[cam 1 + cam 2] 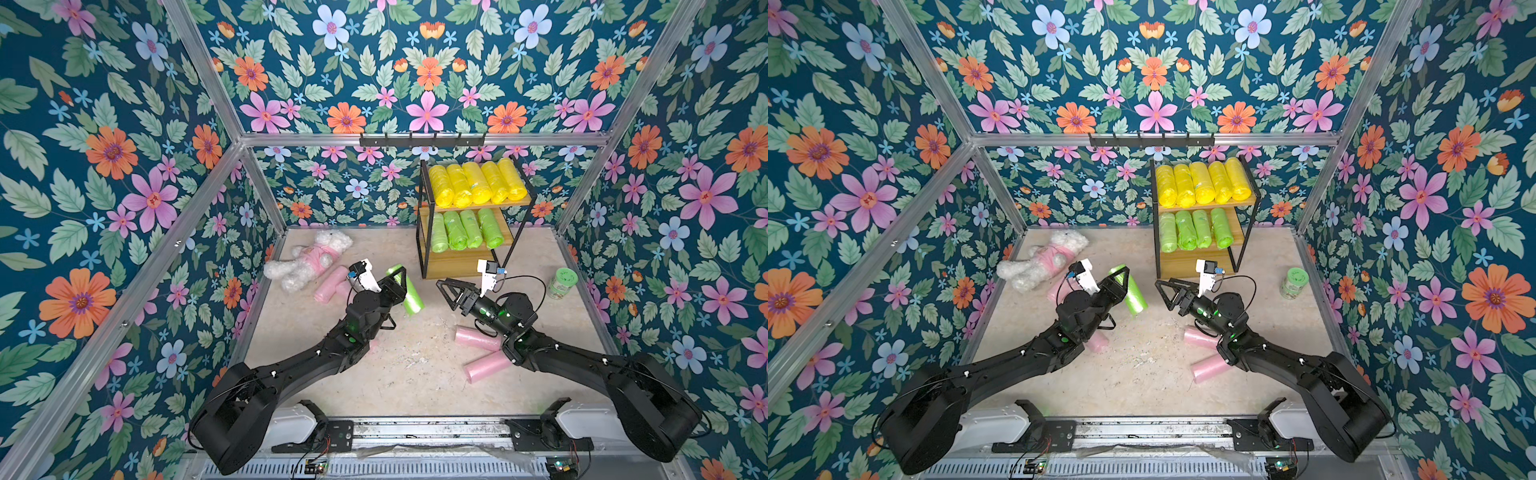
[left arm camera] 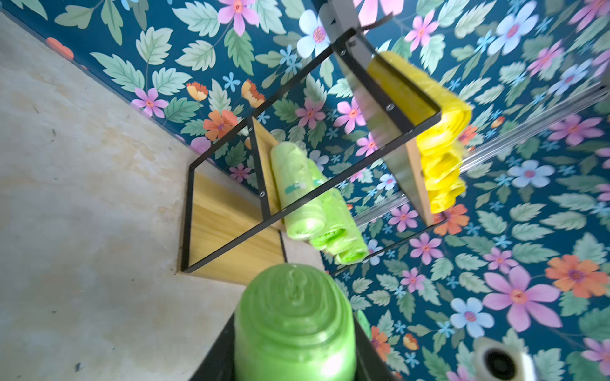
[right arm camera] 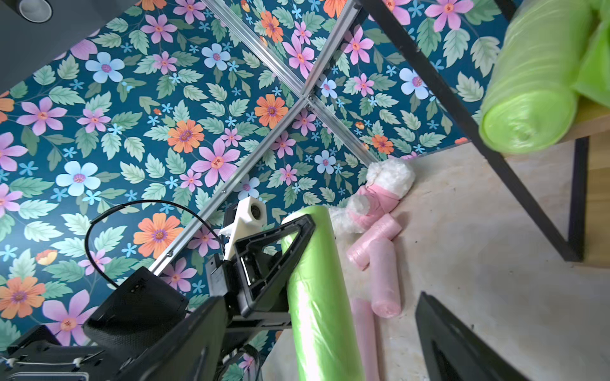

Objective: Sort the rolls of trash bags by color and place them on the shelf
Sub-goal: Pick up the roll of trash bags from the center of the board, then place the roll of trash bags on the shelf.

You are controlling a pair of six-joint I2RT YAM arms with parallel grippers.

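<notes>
Green plastic, soft and crinkly, fills the left gripper [image 1: 398, 279]. Its jaws are clenched across the loose green roll [image 1: 411, 297] near one end, so most of the cylinder juts free past the fingers. I judge that this off-centre hold suits you: the long free end can go into the right gripper before the left jaws have to let go.

The right gripper [image 1: 444, 294] faces it from just across the table, its jaws spread wide with nothing between them. Count it as part of this carry, ready to take the roll.

Beyond the left jaws stands the shelf [image 1: 451, 266]. Five yellow rolls [image 1: 478, 183] fill its top board. Four green rolls [image 1: 463, 228] lie side by side on the middle board, with a bare strip at the end of the row farther from the left jaws, and that gap is likely where your roll belongs. The bottom board is bare, presumably kept for pink.

The pink rolls are not yet sorted. Two [image 1: 330, 282] lie behind the left jaws beside the plush toy [image 1: 309, 257]. Two more [image 1: 478, 338] lie behind the right jaws, partly under that arm.
</notes>
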